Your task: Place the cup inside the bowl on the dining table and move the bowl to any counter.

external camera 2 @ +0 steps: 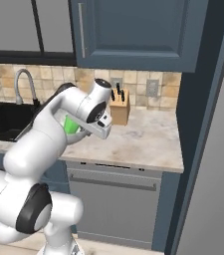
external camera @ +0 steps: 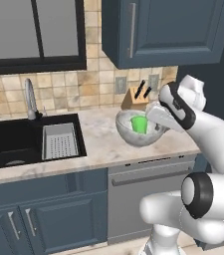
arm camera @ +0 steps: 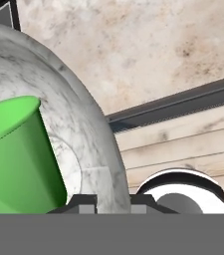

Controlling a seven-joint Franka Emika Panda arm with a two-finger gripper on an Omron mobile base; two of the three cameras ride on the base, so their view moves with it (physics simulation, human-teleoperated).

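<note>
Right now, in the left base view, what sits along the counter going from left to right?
Sink → faucet → drain rack → bowl holding the cup → gripper on the bowl's right rim.

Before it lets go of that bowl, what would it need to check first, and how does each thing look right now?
1. Cup inside the bowl: ok, the green cup stands in it.
2. Grip on the bowl: ok, the gripper has its jaws closed on the bowl's rim, one tip inside and one outside.
3. Bowl over the counter, not past its edge: ok in the left base view.
4. Bowl resting on the counter: cannot tell, its underside is not clearly seen touching.
5. Room around the bowl: ok, the knife block stands behind it and the sink is off to the side.
</note>
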